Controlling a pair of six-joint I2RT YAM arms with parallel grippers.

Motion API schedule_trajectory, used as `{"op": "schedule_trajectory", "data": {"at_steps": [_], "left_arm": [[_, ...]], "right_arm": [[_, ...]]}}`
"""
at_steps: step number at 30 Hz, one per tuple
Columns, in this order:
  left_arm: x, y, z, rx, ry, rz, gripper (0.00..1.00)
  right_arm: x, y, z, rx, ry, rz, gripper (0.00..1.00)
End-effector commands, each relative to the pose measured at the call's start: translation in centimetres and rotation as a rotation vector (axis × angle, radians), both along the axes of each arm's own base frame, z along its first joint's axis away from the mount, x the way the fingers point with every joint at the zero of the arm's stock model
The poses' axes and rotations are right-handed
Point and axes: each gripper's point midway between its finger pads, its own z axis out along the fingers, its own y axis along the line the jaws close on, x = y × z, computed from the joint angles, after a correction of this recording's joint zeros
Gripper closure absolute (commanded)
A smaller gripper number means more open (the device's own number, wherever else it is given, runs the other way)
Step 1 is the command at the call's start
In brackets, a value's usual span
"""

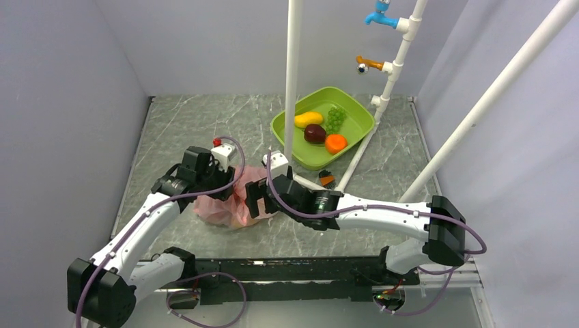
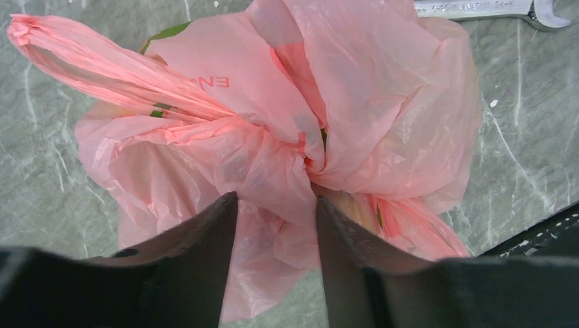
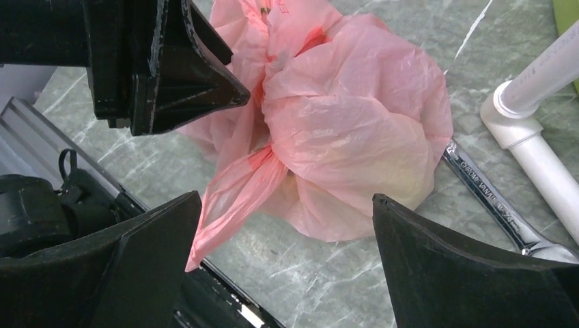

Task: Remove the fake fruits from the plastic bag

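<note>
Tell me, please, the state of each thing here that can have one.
plastic bag, gathered shut, contents mostly hidden.
left end effector, fingers on both sides of the bag's gathered top; grip unclear.
right end effector, open wide, not touching the bag.
green tub, holding four fruits.
wrench, lying flat, one end by the bag.

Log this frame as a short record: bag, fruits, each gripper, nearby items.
plastic bag: on table, bunched shut at top
fake fruits: inside bag, only a green patch visible
left gripper: fingers either side of bunched plastic, grip unclear
right gripper: open, facing bag
wrench: on table beside bag
green tub: four other fruits inside
</note>
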Motion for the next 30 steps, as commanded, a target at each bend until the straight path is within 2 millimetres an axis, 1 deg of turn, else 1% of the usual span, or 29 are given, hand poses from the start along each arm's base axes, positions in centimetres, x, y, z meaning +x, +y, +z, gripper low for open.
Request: {"op": "schedule_trajectory", "data": {"at_steps": [1, 4, 8, 12, 13, 15, 16, 19, 22, 25, 27, 30], "left_arm": [[1.3, 0.1, 1.9, 0.008, -0.070, 0.005, 0.54], [1.2, 0.2, 2.2, 0.007, -0.088, 0.009, 0.76], [1.0, 0.5, 2.7, 0.007, -0.109, 0.011, 0.99], [0.7, 0.3, 3.5, -0.019, -0.147, -0.002, 1.00], [0.7, 0.3, 3.8, -0.021, -0.162, 0.000, 1.00], [0.7, 0.5, 4.5, -0.025, -0.196, 0.008, 1.00], [0.7, 0.6, 4.8, -0.031, -0.217, 0.007, 1.00], [0.5, 0.5, 5.5, -0.046, -0.253, 0.002, 1.00], [0.6, 0.5, 5.5, -0.049, -0.262, -0.002, 1.00], [0.8, 0.4, 5.3, -0.041, -0.243, -0.002, 1.00], [0.9, 0.4, 5.0, -0.035, -0.232, -0.002, 1.00], [1.0, 0.6, 5.0, -0.029, -0.234, 0.008, 1.00]], "right_arm": [[1.6, 1.2, 3.0, 0.066, -0.078, -0.047, 0.00], [2.2, 1.4, 3.0, 0.059, -0.091, -0.066, 0.00], [2.9, 2.3, 2.7, 0.059, -0.108, -0.082, 0.00], [4.1, 2.4, 2.4, 0.090, -0.121, -0.163, 0.01], [4.3, 2.7, 2.4, 0.119, -0.119, -0.171, 0.03], [4.3, 3.7, 2.5, 0.175, -0.114, -0.143, 0.11], [4.3, 4.2, 2.5, 0.202, -0.107, -0.138, 0.13], [4.5, 5.1, 2.3, 0.248, -0.075, -0.153, 0.13], [4.9, 6.2, 1.1, 0.233, -0.029, -0.177, 0.09], [5.2, 7.3, -0.1, 0.198, -0.006, -0.185, 0.10], [5.4, 7.3, -0.9, 0.183, 0.004, -0.204, 0.11], [5.7, 7.0, -1.9, 0.163, -0.010, -0.218, 0.15]]}}
